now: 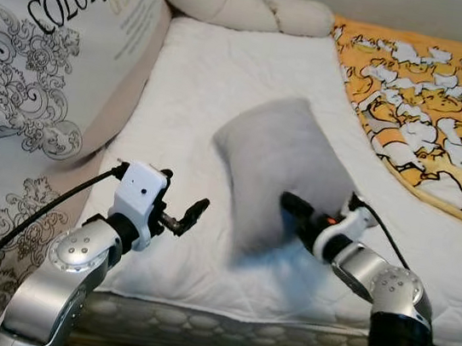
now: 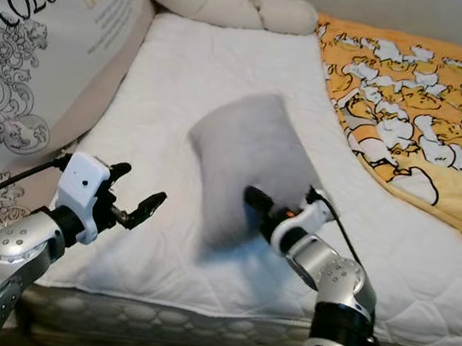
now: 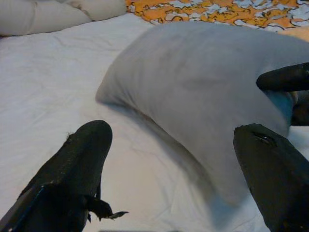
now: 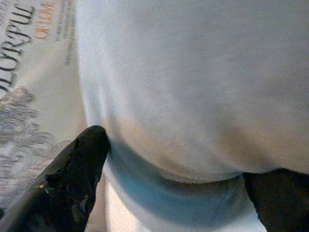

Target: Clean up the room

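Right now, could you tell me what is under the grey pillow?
The grey pillow is lifted off the white mattress, with the right gripper holding its lower edge. What shows beneath it is bare mattress.

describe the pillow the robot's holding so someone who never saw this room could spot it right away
Start at the bare white mattress that spans the view. Near its front edge, tilted up off the surface, is the grey pillow, pinched at its lower right edge by the right gripper. It is plain and small, unlike the large printed cushion on the left, the beige knotted bolster at the head and the duck blanket.
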Controlling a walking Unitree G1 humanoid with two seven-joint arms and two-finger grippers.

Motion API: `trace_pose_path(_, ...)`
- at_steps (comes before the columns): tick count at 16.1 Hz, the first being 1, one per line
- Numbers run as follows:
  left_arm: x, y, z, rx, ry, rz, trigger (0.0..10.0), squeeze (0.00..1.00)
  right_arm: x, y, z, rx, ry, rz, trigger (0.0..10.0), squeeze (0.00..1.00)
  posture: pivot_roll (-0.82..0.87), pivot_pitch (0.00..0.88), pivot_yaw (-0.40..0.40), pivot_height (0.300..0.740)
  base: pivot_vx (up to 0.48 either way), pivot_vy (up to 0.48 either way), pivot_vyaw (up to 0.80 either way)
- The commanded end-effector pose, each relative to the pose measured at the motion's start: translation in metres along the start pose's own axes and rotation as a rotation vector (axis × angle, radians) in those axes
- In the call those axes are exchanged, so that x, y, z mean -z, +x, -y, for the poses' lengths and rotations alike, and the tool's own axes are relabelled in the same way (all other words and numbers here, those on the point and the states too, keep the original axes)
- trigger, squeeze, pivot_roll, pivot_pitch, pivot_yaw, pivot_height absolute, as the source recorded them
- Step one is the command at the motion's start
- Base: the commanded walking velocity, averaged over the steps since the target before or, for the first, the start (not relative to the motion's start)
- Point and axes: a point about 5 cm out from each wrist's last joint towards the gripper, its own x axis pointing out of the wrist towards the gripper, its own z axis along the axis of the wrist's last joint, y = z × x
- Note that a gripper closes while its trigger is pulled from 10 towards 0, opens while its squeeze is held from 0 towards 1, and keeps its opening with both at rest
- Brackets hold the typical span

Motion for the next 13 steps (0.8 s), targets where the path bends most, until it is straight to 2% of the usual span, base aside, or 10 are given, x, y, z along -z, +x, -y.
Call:
trace_pose_path(1, -0.002, 0.002, -0.003, -0.012, 0.012, 0.009, 10.0, 0.00, -0.010, -0.004, -0.012, -0.057, 0.027, 0.046, 10.0, 0.00, 0.05, 0.000, -0.025, 0.740, 0.000, 0.000, 0.00)
trace_pose_path(3, -0.002, 0.002, -0.004, -0.014, 0.014, 0.010, 10.0, 0.00, -0.013, -0.009, -0.014, -0.078, 0.051, 0.062, 10.0, 0.00, 0.04, 0.000, -0.023, 0.740, 0.000, 0.000, 0.00)
trace_pose_path(5, -0.002, 0.002, -0.004, -0.007, 0.024, 0.006, 10.0, 0.00, 0.001, -0.017, 0.005, 0.041, -0.032, -0.013, 10.0, 0.00, 0.04, 0.000, -0.021, 0.740, 0.000, 0.000, 0.00)
trace_pose_path(7, -0.001, 0.004, -0.003, -0.003, 0.015, 0.003, 10.0, 0.00, 0.015, -0.034, 0.038, 0.214, -0.254, -0.101, 10.0, 0.00, 0.04, 0.000, -0.021, 0.740, 0.000, 0.000, 0.00)
trace_pose_path(8, 0.000, 0.004, -0.003, -0.006, 0.000, -0.004, 10.0, 0.00, 0.011, -0.046, 0.055, 0.271, -0.287, -0.070, 10.0, 0.00, 0.03, 0.000, -0.013, 0.740, 0.000, 0.000, 0.00)
trace_pose_path(9, 0.001, 0.004, -0.003, -0.007, -0.004, -0.007, 10.0, 0.00, 0.008, -0.053, 0.062, 0.289, -0.285, -0.048, 10.0, 0.00, 0.03, 0.000, -0.010, 0.740, 0.000, 0.000, 0.00)
trace_pose_path(10, 0.002, 0.004, -0.003, -0.007, -0.002, -0.012, 10.0, 0.00, 0.010, -0.058, 0.065, 0.284, -0.292, -0.062, 10.0, 0.44, 0.02, 0.000, -0.005, 0.740, 0.000, 0.000, 0.00)
trace_pose_path(11, 0.003, 0.007, -0.004, -0.002, 0.004, -0.018, 10.0, 0.00, 0.014, -0.067, 0.069, 0.243, -0.313, -0.099, 10.0, 1.00, 0.02, 0.000, -0.002, 0.740, 0.000, 0.000, 0.00)
trace_pose_path(12, 0.002, 0.011, -0.005, 0.005, -0.001, -0.018, 10.0, 0.00, 0.014, -0.077, 0.073, 0.203, -0.335, -0.116, 10.0, 1.00, 0.02, 0.000, -0.001, 0.740, 0.000, 0.000, 0.00)
trace_pose_path(13, 0.001, 0.017, -0.006, 0.022, -0.045, -0.019, 10.0, 0.90, 0.005, -0.090, 0.076, 0.165, -0.371, -0.103, 10.0, 1.00, 0.01, 0.000, -0.003, 0.740, 0.000, 0.000, 0.00)
